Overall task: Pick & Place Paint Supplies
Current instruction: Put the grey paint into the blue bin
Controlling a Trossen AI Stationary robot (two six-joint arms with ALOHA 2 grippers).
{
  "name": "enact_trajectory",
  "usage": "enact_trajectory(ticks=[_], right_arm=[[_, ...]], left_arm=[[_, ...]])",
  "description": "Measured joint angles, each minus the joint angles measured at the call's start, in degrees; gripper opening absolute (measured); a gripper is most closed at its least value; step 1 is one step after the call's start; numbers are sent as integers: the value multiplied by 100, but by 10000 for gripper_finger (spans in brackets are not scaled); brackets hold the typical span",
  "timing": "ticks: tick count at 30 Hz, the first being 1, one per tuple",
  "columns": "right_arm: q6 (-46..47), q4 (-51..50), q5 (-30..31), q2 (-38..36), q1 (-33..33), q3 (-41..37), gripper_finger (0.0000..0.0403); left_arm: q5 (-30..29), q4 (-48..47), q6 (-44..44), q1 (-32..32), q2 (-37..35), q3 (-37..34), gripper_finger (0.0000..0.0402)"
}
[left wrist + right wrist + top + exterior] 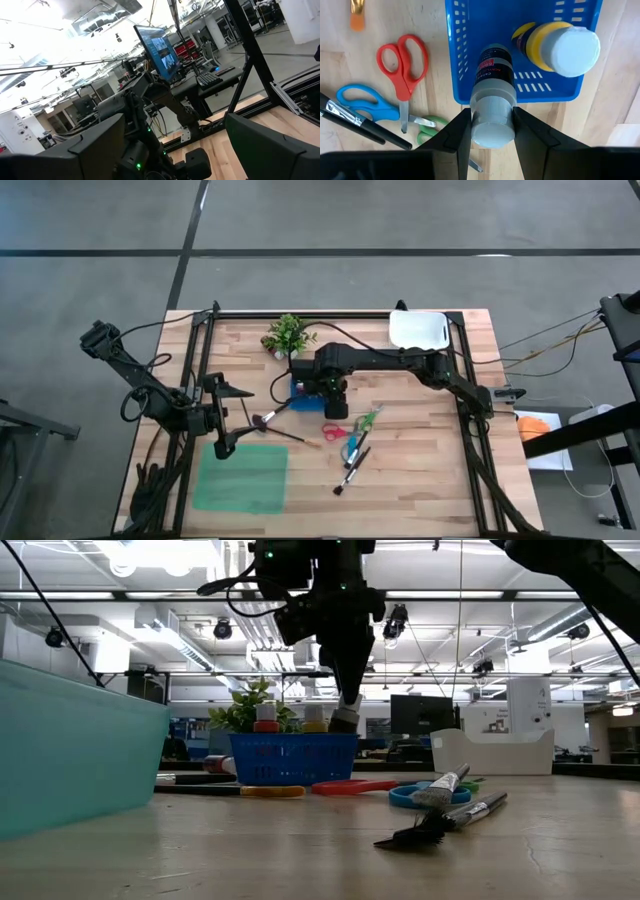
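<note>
Gripping: the right tool [491,131] held a dark paint bottle with a white cap [492,102] between its two fingers, above the right edge of a blue basket [470,75].
Left tool: it [222,415] waited with fingers spread wide over the counter's left side, beside a green mat [241,476].
Right wrist view alone: it showed a yellow bottle with a white cap [560,46] standing tilted inside the basket, and the label on the held bottle.
Low view alone: it showed a red and a yellow bottle with whitish caps rising over the basket rim, the held bottle down at the basket's rim, and a teal bin wall [70,745] at the near left.
High view alone: it showed the white tray [418,330] at the far right of the counter and the small potted plant [287,336] behind the basket.
Scissors counted: three pairs, red-handled [402,62], blue-handled [362,102] and green-handled [429,130], lay together just beside the basket.
Brushes counted: at least four could be made out in the high view, two [352,470] near the scissors and two [275,420] nearer the left tool.
Surface: a pale wood-plank counter [420,480] inside a black frame.
Room: a grey floor lay around the counter; a monitor [159,50], desks and ceiling lights showed beyond.
</note>
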Motion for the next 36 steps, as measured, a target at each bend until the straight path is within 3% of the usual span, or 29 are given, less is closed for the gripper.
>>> enact_trajectory(ticks=[17, 24, 36], right_arm=[[-56, 111, -42, 0, -21, -48, 113], [-43, 116, -42, 0, -16, -48, 172], [-36, 156, 7, 0, -16, 83, 181]], left_arm=[[1, -59, -23, 0, 0, 0, 355], [2, -62, -41, 0, 0, 0, 355], [2, -98, -51, 0, 0, 0, 355]])
